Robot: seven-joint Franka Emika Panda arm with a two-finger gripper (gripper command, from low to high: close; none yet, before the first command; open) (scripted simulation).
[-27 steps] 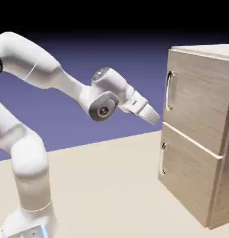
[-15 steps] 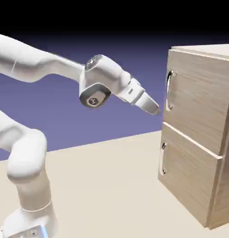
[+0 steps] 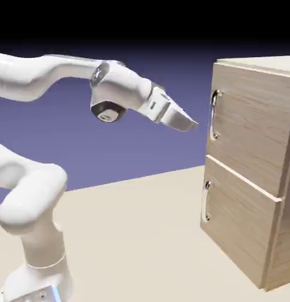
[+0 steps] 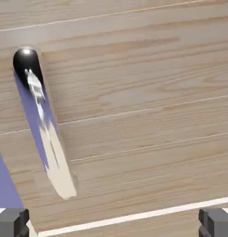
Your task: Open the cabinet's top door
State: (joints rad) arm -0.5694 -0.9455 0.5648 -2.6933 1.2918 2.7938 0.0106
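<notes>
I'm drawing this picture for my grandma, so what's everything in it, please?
cabinet: 1, light wood, exterior view's right
top door: 1, light wood, closed, above the lower door
lower door: 1, light wood, closed
bar handles: 2, silver, one on each door
table: 1, cream, underneath
backdrop: 1, blue-violet, behind
robot arm: 1, white, exterior view's left
gripper: 1, grey fingertips, open, before the top door

The top door (image 3: 253, 127) is showing matt, smooth-looking light wood grain; its handle (image 4: 44, 122) is gleaming like polished metal, mirroring its surroundings.
</notes>
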